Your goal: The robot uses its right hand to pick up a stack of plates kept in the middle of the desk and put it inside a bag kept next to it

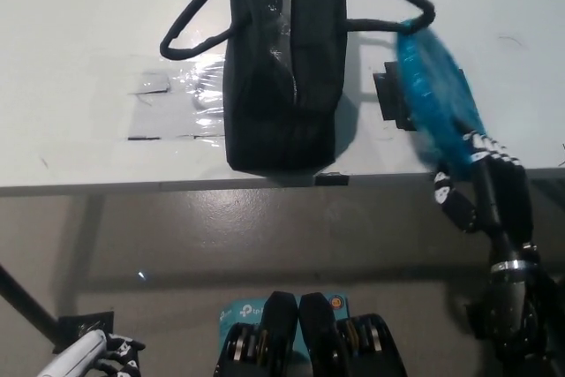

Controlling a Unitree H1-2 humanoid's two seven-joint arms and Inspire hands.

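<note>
Far left of and below the bag (282, 68), my white left hand (110, 352) rests low, its fingers unclear. Right of the bag, my right hand (477, 187) grips the stack of plates (437, 99), blue, shiny and tipped on edge, lifted. Next, I judge, carry it over the bag's open top.

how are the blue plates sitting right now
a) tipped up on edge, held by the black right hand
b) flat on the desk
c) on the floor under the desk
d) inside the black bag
a: the stack of blue plates stands tilted on edge beside the black bag, gripped from below by the right hand, not yet in the bag; the left hand rests low at the bottom left.
</note>
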